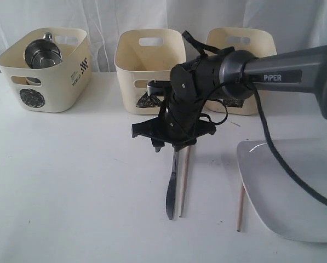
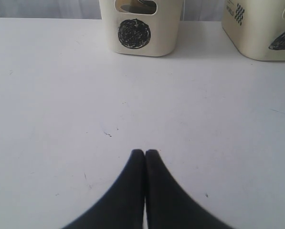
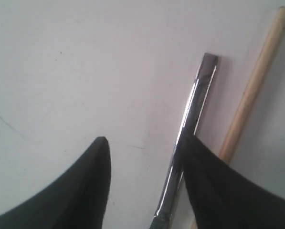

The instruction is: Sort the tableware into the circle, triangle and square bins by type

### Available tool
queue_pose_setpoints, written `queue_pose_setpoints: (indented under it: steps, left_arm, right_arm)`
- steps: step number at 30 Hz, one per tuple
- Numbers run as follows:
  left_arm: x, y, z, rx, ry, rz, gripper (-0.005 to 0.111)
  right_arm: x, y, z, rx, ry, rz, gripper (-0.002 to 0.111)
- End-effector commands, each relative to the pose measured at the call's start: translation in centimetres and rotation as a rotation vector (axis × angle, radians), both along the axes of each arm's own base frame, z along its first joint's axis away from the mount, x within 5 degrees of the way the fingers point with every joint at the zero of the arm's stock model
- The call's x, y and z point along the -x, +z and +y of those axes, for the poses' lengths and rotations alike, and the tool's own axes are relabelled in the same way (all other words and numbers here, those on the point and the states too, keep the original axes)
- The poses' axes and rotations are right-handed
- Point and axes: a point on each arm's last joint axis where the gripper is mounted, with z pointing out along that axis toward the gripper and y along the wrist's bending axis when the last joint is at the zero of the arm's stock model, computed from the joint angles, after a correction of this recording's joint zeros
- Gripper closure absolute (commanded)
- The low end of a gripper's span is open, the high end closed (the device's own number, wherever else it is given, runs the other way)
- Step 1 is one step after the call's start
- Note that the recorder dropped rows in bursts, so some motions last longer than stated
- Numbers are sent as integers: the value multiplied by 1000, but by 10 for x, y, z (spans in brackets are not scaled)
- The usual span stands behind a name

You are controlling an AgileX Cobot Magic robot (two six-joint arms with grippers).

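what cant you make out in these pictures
- Rightmost bin's mark: exterior view, the right arm covers its front.
- Inside of the triangle bin: exterior view, its own wall hides the contents.
- Knife's handle end: exterior view, behind the right gripper.
- Plate: exterior view, cut off by the right edge.

Backdrop: pleated white fabric curtain [image 1: 103,16] across the far side, folds hanging vertically.
Furniture: flat matte white table [image 1: 70,181], filling the near scene.
Surface: a few tiny dark specks [image 2: 107,134] and scuffs.
Light: soft, even; faint shadows.
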Motion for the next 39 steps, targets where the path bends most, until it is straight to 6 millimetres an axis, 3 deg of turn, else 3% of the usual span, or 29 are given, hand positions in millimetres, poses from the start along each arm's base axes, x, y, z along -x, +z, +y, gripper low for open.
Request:
queue_pose_setpoints:
  steps: [1, 19, 21, 26, 29, 32, 35, 39]
  left_arm:
    - [0, -1, 0, 10, 3, -1, 107]
    - [0, -1, 0, 10, 3, -1, 107]
    - [0, -1, 0, 10, 3, -1, 107]
    - [0, -1, 0, 10, 3, -1, 107]
    - [0, -1, 0, 10, 3, -1, 107]
    - [0, -1, 0, 10, 3, -1, 107]
    - [0, -1, 0, 10, 3, -1, 107]
    - [0, -1, 0, 10, 3, -1, 107]
  right_arm:
    - [-6, -7, -7, -15, -84, 31, 63]
    - [-8, -37, -13, 24, -143, 103, 65]
    - [-7, -40, -13, 33, -143, 120, 69]
    - [-5, -48, -14, 71, -81, 148, 108]
    - [-6, -48, -13, 54, -89, 143, 108]
    - [-5, -38, -10, 28, -91, 127, 108]
    - [-5, -11, -10, -8, -83, 50, 108]
    - [-4, 10, -10, -23, -61, 2, 108]
